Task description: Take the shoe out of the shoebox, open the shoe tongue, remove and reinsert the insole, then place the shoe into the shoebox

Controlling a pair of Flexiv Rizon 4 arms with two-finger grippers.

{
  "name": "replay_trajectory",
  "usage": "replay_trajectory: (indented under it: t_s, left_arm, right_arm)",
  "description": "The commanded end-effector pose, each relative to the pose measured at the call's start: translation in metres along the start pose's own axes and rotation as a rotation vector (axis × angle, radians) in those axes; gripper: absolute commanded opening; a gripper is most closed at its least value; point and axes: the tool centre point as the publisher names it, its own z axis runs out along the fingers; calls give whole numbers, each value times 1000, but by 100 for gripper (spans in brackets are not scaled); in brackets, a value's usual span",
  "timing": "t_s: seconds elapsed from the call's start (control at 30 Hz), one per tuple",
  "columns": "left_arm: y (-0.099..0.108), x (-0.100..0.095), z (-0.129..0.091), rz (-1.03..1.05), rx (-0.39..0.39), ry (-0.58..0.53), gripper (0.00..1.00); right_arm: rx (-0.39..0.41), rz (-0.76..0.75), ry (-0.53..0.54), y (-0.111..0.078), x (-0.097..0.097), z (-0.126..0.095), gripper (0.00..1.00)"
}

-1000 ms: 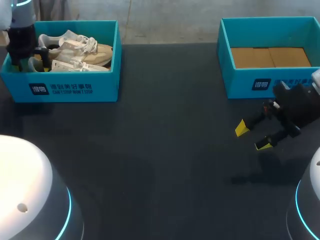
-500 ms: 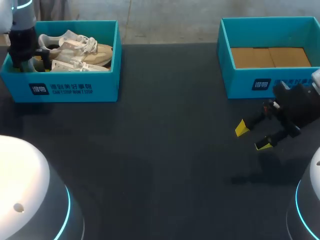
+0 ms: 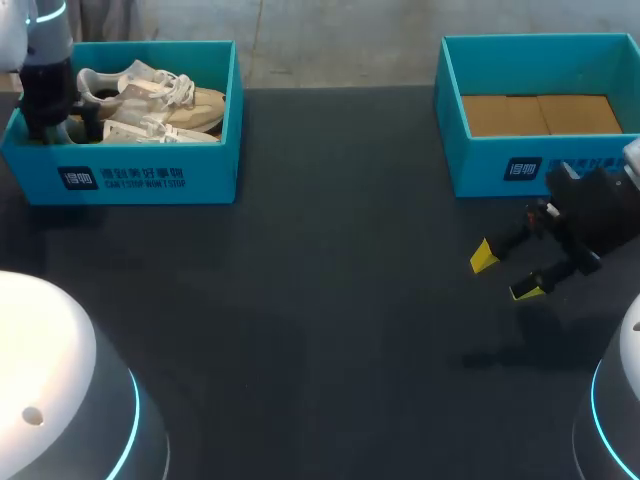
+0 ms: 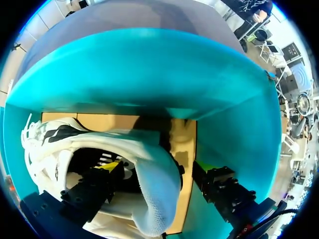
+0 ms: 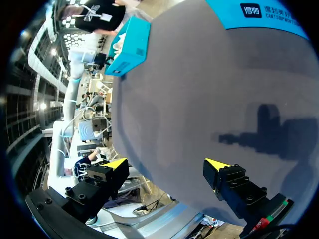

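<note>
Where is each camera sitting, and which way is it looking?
Head view: above and behind the robot, looking down on the table; shows the left arm at the left shoebox and the open right claw.
Left wrist view: on the left wrist, looking into that box; the left claw straddles the heel of the shoe.
Right wrist view: on the right wrist, looking across the table; its yellow tips show, apart.
Shared: head and right wrist views both show the left shoebox.

The dark counter (image 3: 330, 300) carries two teal boxes, well apart. Seen from the head view, the shoebox (image 3: 150, 180) sits at about 10 o'clock from the counter's middle. The second box (image 3: 480, 165), open-topped with a brown cardboard floor, sits at about 2 o'clock.
</note>
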Motion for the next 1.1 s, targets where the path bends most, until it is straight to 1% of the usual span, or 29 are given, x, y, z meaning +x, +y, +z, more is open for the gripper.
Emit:
replay_trajectory:
  t_s: [0.03, 0.07, 0.1, 0.13, 0.17, 0.3, 0.37, 0.5, 0.57, 0.6, 0.63, 0.67, 0.7, 1.1]
  left_arm:
    - [2, 0, 4, 0, 5, 3, 89]
    - [2, 1, 5, -1, 6, 4, 87]
    - [2, 1, 5, -2, 8, 5, 82]
    - [2, 1, 5, -3, 9, 6, 74]
    - [2, 1, 5, -4, 10, 7, 69]
    - [1, 2, 6, -4, 15, 8, 58]
    - [1, 3, 6, -4, 16, 10, 49]
    - [2, 4, 6, -1, 15, 13, 38]
    - [3, 5, 6, 1, 15, 14, 28]
    - [3, 5, 5, 3, 14, 14, 22]
    - [4, 5, 5, 5, 13, 15, 20]
    - [4, 5, 5, 7, 13, 17, 4]
    - [4, 5, 5, 7, 13, 17, 0]
    - [5, 6, 3, 27, -3, 29, 0]
  right_arm:
    - [-3, 1, -3, -1, 0, 1, 100]
    - [-3, 1, -3, -1, 0, 1, 100]
    - [-3, 1, -3, -1, 0, 1, 100]
    - [-3, 1, -3, -1, 0, 1, 100]
    - [-3, 1, -3, -1, 0, 1, 100]
    - [-3, 1, -3, -1, 0, 1, 100]
    - [-3, 1, -3, -1, 0, 1, 100]
    - [-3, 1, -3, -1, 0, 1, 100]
    - [-3, 1, -3, -1, 0, 1, 100]
    - [-3, 1, -3, -1, 0, 1, 100]
    - [-3, 1, -3, -1, 0, 1, 100]
    - [-3, 1, -3, -1, 0, 1, 100]
    - [-3, 1, -3, -1, 0, 1, 100]
    - [-3, 1, -3, -1, 0, 1, 100]
